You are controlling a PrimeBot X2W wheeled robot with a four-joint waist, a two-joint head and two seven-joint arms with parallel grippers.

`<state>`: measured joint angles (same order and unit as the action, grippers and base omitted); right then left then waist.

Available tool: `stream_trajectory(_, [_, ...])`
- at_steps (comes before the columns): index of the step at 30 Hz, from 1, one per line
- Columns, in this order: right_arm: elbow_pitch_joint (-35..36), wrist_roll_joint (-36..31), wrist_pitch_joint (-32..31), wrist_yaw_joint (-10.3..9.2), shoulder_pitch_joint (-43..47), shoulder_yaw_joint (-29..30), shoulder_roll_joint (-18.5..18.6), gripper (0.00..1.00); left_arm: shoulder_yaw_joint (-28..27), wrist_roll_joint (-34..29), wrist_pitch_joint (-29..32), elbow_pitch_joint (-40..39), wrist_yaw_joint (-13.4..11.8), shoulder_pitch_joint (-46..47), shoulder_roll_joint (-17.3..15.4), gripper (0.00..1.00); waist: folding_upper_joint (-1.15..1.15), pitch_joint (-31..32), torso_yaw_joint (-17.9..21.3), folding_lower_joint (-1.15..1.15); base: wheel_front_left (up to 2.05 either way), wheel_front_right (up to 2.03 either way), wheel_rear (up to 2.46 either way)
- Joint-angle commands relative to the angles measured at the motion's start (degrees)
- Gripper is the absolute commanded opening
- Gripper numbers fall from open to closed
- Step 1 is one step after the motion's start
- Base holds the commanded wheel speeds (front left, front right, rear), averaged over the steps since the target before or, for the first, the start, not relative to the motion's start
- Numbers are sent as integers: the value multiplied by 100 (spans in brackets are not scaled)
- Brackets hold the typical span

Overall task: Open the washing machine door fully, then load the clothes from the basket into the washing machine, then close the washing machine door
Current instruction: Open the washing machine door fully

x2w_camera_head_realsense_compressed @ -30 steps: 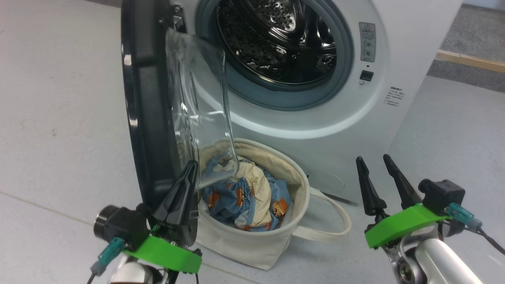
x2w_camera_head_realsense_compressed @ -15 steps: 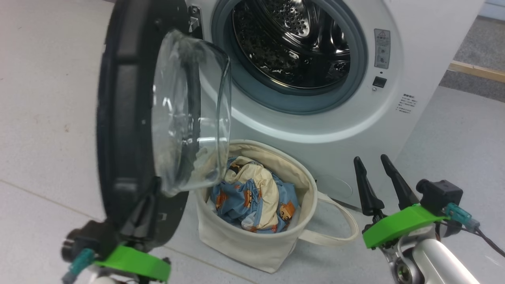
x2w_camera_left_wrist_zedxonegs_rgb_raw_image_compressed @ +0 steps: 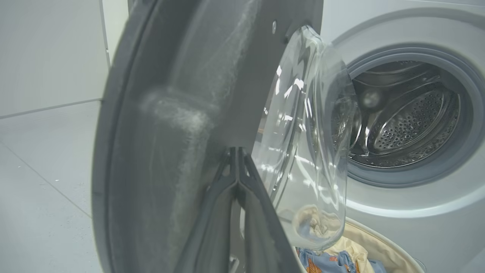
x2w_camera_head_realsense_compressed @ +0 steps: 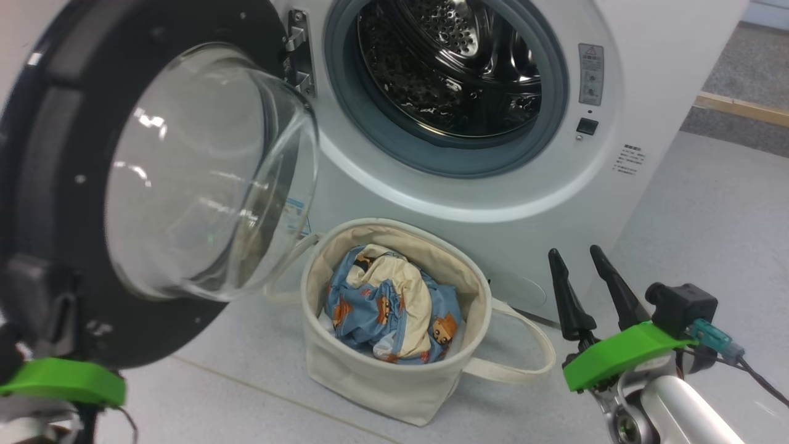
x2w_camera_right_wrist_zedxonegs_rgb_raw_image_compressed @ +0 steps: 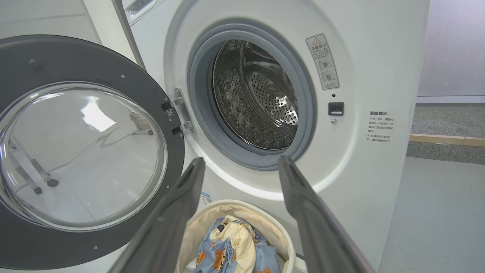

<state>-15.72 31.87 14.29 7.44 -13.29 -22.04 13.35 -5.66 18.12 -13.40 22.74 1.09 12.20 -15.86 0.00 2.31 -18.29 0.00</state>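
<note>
Against the door, the left hand sits pinched.

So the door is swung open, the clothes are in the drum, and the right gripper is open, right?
Not quite: the clothes are in the basket, not in the drum, as the head view shows. The door is swung open and the right gripper is open.

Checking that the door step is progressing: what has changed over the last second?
The washing machine door swung wider toward the robot's left, its inner face now showing; the shut left tool moved left with it. The basket, clothes and open right tool stayed put.
</note>
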Motion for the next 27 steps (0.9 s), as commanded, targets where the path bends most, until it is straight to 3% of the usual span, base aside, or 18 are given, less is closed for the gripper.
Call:
stream_trajectory(1, [143, 35, 71, 5, -180, -87, 42, 100, -396, 104, -8, -17, -42, 399, -331, 0, 0, -10, 43, 0, 0, 0, 0])
stream_trajectory(12, [103, 47, 71, 5, -252, -111, 64, 100, -1164, 843, -30, 1276, 65, 1077, -782, 0, 0, -60, 254, 0, 0, 0, 0])
stream_trajectory(22, [121, 45, 71, 5, -224, -41, 11, 100, -1161, 832, -129, 1537, 205, 1190, -847, 0, 0, -55, 245, 0, 0, 0, 0])
stream_trajectory(23, [124, 44, 71, 5, -218, -38, 7, 100, -1160, 834, -133, 1510, 212, 1173, -825, 78, 0, -55, 233, 0, 0, 0, 0])
stream_trajectory(24, [128, 43, 71, 5, -213, -34, 4, 100, -1148, 826, -136, 1468, 221, 1149, -804, 100, 0, -54, 219, 0, 0, 0, 0])
stream_trajectory(27, [141, 36, 71, 5, -201, -14, -4, 100, -1079, 829, -141, 1308, 274, 1058, -714, 100, 0, -45, 179, 0, 0, 0, 0])
